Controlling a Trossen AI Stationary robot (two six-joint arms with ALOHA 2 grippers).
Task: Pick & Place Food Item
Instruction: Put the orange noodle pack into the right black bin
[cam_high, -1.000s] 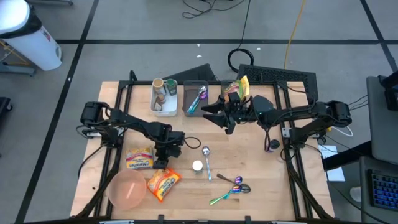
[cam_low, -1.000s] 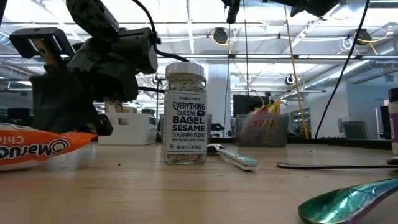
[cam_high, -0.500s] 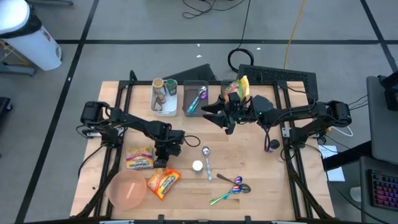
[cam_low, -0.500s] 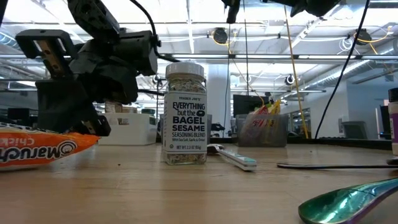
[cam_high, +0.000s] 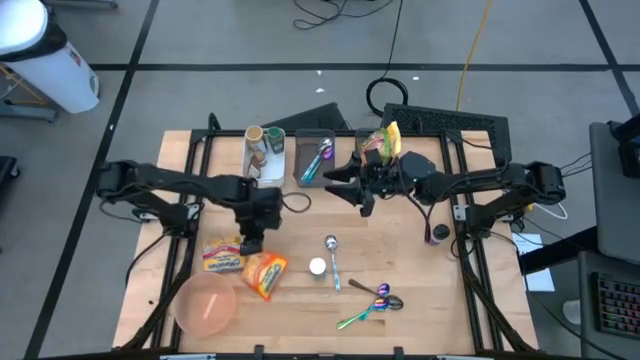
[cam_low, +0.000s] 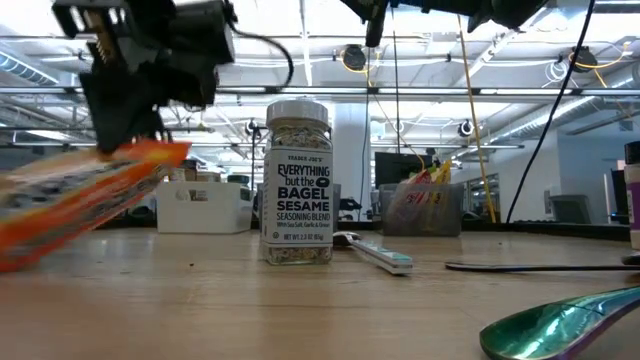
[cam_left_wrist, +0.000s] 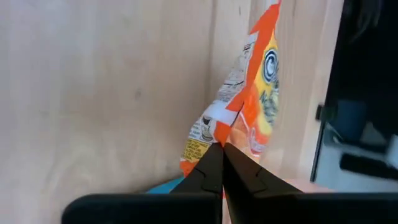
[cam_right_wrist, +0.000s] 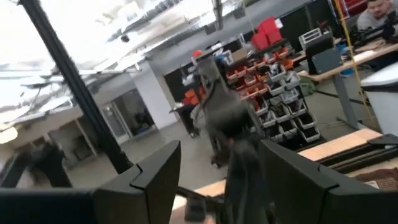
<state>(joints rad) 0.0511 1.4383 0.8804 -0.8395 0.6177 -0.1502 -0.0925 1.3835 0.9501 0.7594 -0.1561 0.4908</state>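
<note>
Left hand (cam_high: 250, 243) pinched shut on orange packet (cam_high: 262, 274) edge; packet dangles tilted, low end near table (cam_high: 400, 300), just right of pink bowl (cam_high: 206, 305). Lift higher before traversing; thin-edge grip may slip. Right hand (cam_high: 345, 183) open, idle near bins

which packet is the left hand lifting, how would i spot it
Start at the wooden table and go to its front left part, where a pink bowl sits. Just behind the bowl lie two packets; take the orange one, nearer the table's middle. Unlike the flat yellow packet beside it, it hangs tilted, one end pinched in the shut left hand.
</note>
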